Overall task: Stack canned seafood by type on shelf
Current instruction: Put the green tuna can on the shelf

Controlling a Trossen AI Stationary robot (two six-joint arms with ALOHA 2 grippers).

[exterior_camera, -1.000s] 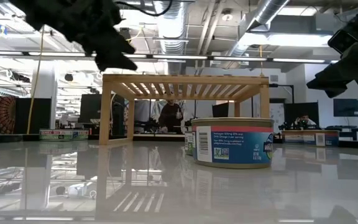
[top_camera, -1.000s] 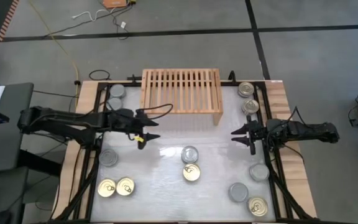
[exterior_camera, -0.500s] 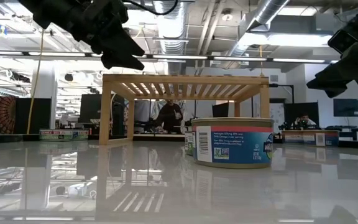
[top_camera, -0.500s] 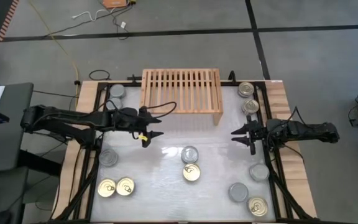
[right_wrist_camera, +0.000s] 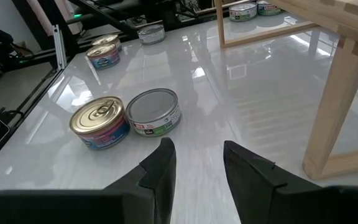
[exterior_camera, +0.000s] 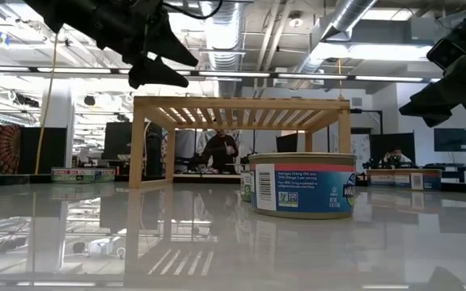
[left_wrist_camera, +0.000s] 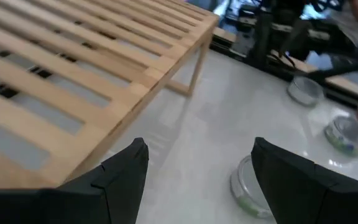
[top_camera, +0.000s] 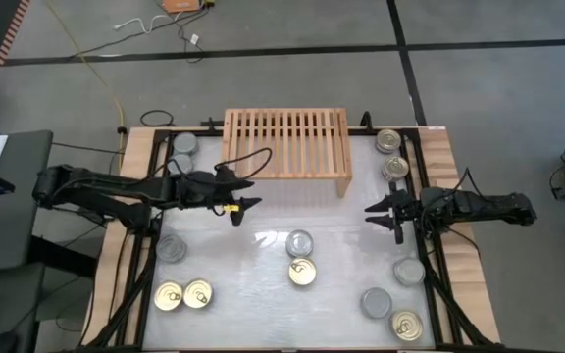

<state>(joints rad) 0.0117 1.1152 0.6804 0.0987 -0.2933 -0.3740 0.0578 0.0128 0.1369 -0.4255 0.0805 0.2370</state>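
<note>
Shelf (top_camera: 285, 143) empty; cans (top_camera: 300, 243) scattered on table. Left gripper (top_camera: 240, 208) open, empty, hovering beside shelf front. Right gripper (top_camera: 383, 216) open, idle at the table's right side. Step: reaching. Next: descend onto a can.

The high camera looks straight down on the whole table (top_camera: 263, 284), both arms and the shelf (top_camera: 285, 143). The low camera sits at table-top height, facing level across the table into the room, with a can (exterior_camera: 303, 184) close before it. Each wrist camera looks forward past its own dark fingers (left_wrist_camera: 120, 174) (right_wrist_camera: 160, 163), near the surface. All four views share the shelf and the white table.
</note>
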